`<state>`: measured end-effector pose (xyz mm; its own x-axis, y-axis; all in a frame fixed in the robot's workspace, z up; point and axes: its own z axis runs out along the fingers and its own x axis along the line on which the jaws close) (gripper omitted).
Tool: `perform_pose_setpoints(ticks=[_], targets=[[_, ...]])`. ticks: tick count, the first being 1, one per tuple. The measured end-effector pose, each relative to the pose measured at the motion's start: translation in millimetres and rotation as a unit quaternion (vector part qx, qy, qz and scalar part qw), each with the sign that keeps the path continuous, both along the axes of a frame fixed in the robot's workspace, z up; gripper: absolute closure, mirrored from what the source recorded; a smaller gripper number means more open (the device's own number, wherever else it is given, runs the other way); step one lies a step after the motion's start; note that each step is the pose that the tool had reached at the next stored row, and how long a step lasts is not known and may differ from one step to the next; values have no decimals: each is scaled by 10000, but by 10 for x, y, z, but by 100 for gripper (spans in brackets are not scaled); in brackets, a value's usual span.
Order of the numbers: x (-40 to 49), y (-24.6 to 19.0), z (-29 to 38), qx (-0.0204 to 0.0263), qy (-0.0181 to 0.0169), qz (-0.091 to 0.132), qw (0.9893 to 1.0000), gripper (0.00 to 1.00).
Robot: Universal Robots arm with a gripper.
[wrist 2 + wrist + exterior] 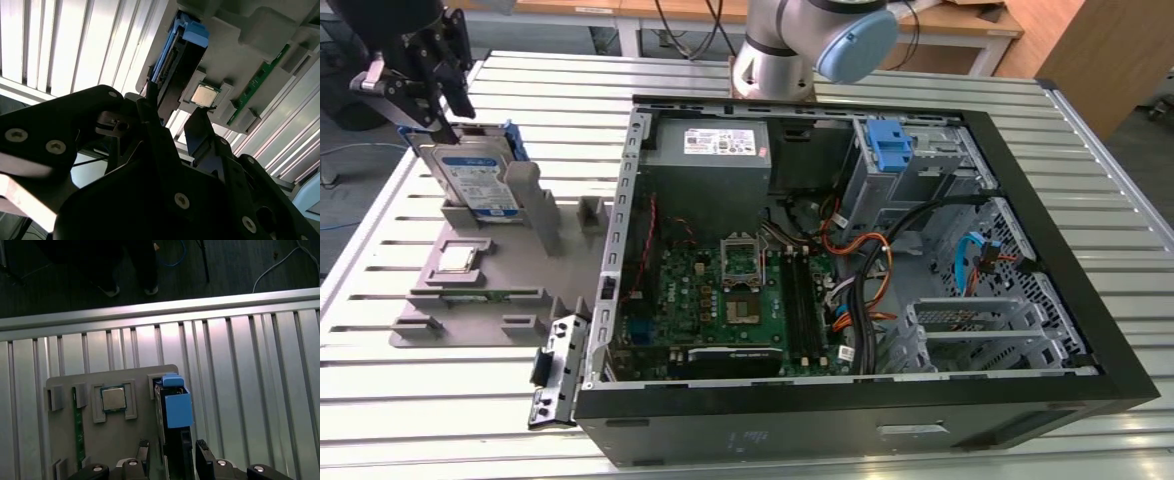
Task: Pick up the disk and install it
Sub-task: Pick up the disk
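Near end of the disk (pixel 178 412) between the fingers (pixel 203 452), cut off at the picture's edge.

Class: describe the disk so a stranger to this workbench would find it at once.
Left of the open computer case, in the exterior view, a grey holder tray lies on the slatted table. At its far end the disk stands on edge in a slot. Unlike the flat processor chip and thin green memory stick nearby, it is silver with a blue-and-white label and blue frame.
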<state>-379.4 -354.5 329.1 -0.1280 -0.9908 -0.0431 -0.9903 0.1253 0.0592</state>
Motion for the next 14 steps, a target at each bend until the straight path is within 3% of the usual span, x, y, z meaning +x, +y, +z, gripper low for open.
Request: perform_pose_setpoints(ticks=[14], targets=[[-1, 20, -34, 3, -1, 136, 9999, 51]])
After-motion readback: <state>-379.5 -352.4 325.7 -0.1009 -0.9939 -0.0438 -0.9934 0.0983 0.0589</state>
